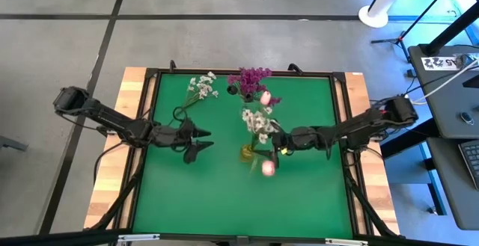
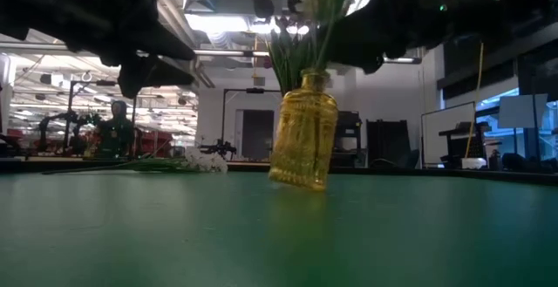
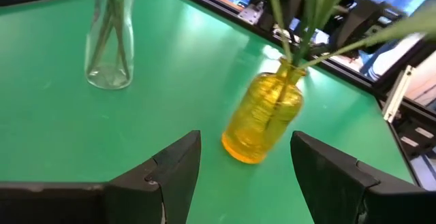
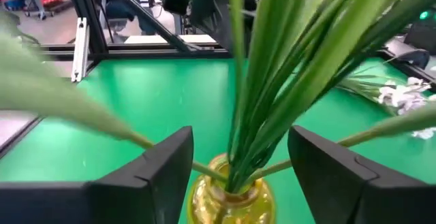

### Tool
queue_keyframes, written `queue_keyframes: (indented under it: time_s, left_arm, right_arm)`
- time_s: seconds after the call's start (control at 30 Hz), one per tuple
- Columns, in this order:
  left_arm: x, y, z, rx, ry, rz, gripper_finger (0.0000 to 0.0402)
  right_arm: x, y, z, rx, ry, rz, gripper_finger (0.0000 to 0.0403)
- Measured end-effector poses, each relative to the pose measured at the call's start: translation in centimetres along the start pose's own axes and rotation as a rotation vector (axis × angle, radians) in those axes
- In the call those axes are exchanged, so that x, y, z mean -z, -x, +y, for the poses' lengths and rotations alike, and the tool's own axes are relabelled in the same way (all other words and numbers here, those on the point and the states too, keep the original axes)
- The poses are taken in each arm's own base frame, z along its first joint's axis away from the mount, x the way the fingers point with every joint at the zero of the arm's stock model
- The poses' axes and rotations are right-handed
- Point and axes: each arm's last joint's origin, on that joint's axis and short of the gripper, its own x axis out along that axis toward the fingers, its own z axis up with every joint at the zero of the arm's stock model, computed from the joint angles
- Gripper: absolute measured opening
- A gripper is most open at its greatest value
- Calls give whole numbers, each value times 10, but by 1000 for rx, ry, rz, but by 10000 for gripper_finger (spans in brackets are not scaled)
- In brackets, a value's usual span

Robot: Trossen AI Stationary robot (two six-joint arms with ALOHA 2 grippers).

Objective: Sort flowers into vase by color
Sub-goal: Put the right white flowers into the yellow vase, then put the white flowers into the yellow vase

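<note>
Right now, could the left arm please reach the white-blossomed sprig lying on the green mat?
Probably yes: the white sprig lies loose just beyond the open left gripper, with bare green mat between them.

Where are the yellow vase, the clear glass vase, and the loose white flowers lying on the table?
yellow vase (image 3: 262, 118), left wrist view, on its ribbed body.
clear glass vase (image 3: 109, 40), left wrist view, on its glass wall.
white flowers (image 1: 202, 87), high view, on the blossoms of the sprig on the mat.

Glossy ribbed yellow glass vase (image 3: 262, 118), clear smooth glass vase (image 3: 109, 37) (see-through), matt green table mat (image 1: 224, 194), wooden edges (image 1: 131, 100).
</note>
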Motion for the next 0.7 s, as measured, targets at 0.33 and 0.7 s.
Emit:
queue_keyframes:
  time_s: [0.33, 0.7]
  left_arm:
    - [-3, -3, 7, -39, 9, -10, 222]
    - [-4, -3, 11, -90, -30, -12, 222]
  right_arm:
    - [-1, 6, 11, -30, -4, 22, 245]
    - [5, 7, 14, 11, 11, 77, 245]
